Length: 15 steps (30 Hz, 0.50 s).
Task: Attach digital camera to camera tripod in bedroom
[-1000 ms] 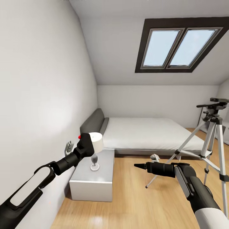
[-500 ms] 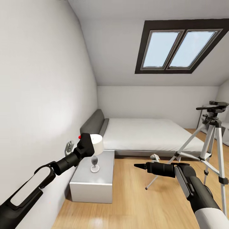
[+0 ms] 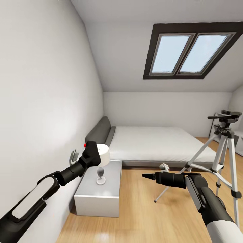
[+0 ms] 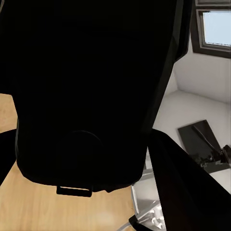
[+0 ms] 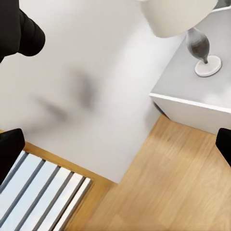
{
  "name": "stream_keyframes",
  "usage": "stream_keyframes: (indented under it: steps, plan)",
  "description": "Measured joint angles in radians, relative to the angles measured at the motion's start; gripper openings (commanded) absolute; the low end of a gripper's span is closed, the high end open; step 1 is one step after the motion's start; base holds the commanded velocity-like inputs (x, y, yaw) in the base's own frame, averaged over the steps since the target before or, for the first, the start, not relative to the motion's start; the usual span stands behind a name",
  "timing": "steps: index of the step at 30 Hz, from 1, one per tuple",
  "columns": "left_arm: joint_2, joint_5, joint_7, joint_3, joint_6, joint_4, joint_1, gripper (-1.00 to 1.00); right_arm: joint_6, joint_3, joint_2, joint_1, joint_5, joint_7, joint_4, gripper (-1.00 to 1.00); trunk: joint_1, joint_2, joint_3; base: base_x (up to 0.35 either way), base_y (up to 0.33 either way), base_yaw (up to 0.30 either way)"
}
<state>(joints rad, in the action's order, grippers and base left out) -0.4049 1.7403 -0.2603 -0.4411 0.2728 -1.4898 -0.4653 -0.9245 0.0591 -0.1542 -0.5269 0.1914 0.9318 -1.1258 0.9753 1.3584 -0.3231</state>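
Camera (image 3: 90,152) sits pinched in the left gripper (image 3: 88,156), held up near the wall over the nightstand (image 3: 98,195), its red button showing on top; in the left wrist view its dark body (image 4: 91,91) blocks most of the frame, with the jaws pressed against its sides. The tripod (image 3: 222,148) stands well apart, on the wood floor at the right beyond the foot of the bed (image 3: 158,141), its black head and pan handle raised above the silver legs. The right gripper (image 3: 148,176) points left, low over the floor, holding nothing; in the right wrist view its fingertips (image 5: 21,33) sit wide apart, so the jaws are spread. A lamp (image 3: 101,158) stands on the nightstand just behind the held camera. The step in hand looks like carrying the camera across to the tripod. To do it well, the base should probably turn right and close in until the tripod head is within easy reach of the left arm, keeping the grip firm and the camera level. The camera's underside should then come down squarely onto the head plate, clear of the pan handle. The free right arm should stay away from the legs, since a nudge could tip the stand.
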Motion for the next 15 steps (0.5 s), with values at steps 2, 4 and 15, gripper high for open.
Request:
stream_keyframes:
  steps: [2,4,15]
  plan:
    - [0.000,0.000,0.000,0.000,0.000,0.000,0.000,-1.00,-0.001,0.000,0.000,0.000,0.001,0.000,0.000,1.00,-0.008,-0.014,0.006,0.000,0.000,0.000]
    - [0.001,0.000,0.000,0.000,0.000,0.000,0.000,-1.00,-0.002,0.000,0.000,0.000,0.002,0.000,0.000,1.00,-0.015,-0.028,0.013,0.000,0.000,0.000]
    - [0.001,0.001,0.001,0.000,0.001,0.000,0.000,-1.00,-0.007,0.000,-0.001,0.000,0.005,0.000,0.000,1.00,-0.058,-0.105,0.047,0.000,0.000,0.000]
